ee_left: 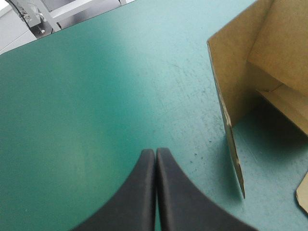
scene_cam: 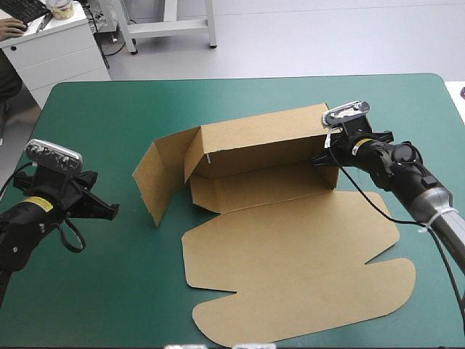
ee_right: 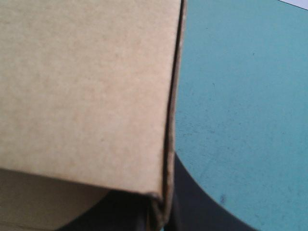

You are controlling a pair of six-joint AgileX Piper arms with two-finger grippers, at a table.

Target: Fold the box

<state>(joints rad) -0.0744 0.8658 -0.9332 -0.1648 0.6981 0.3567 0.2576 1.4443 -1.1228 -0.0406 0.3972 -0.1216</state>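
The brown box (scene_cam: pixel 290 247) lies mid-table with its long back wall (scene_cam: pixel 261 142) raised and its lid flat toward the near edge. A side flap (scene_cam: pixel 156 178) stands upright at the box's left end, seen also as the flap (ee_left: pixel 231 96) in the left wrist view. My right gripper (scene_cam: pixel 325 158) is at the right end of the back wall. There its black fingers (ee_right: pixel 192 204) pinch the wall's board (ee_right: pixel 86 96) at the corner fold. My left gripper (scene_cam: pixel 110 211) hovers left of the box, apart from it. The left gripper (ee_left: pixel 155 153) is shut on nothing.
Teal-green cover (scene_cam: pixel 102 123) shows between my left gripper and the box's left flap. The lid's rounded flaps (scene_cam: pixel 305 309) reach near the table's front edge. A white desk (scene_cam: pixel 51 43) stands beyond the far left corner.
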